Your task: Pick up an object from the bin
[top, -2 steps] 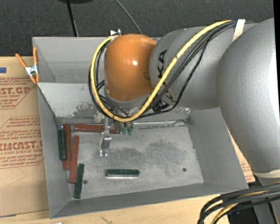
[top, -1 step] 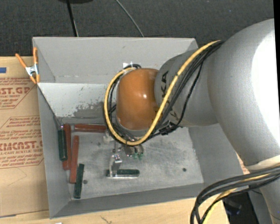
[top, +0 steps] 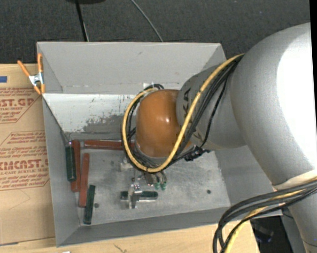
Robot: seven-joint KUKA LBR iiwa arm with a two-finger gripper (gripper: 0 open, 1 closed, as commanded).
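Arm (top: 275, 105) reaching in from right, gripper (top: 143, 189) low over bin (top: 143, 60) floor, its opening cannot be told

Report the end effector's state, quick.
End effector: cannot be told whether open or closed; it sits low over the floor of the bin.

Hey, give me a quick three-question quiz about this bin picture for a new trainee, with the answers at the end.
1. True or false: the gripper is low over the front middle of the floor of the bin, apart from the stick heap by the left wall.
2. Multiple choice: the red-brown stick at the back of the floor A) stands upright, B) lies flat along the back wall, C) rests on the rim.
3. Fill in: the front-left stick is dark ____.

Key: 1 true; 2 B; 3 green.
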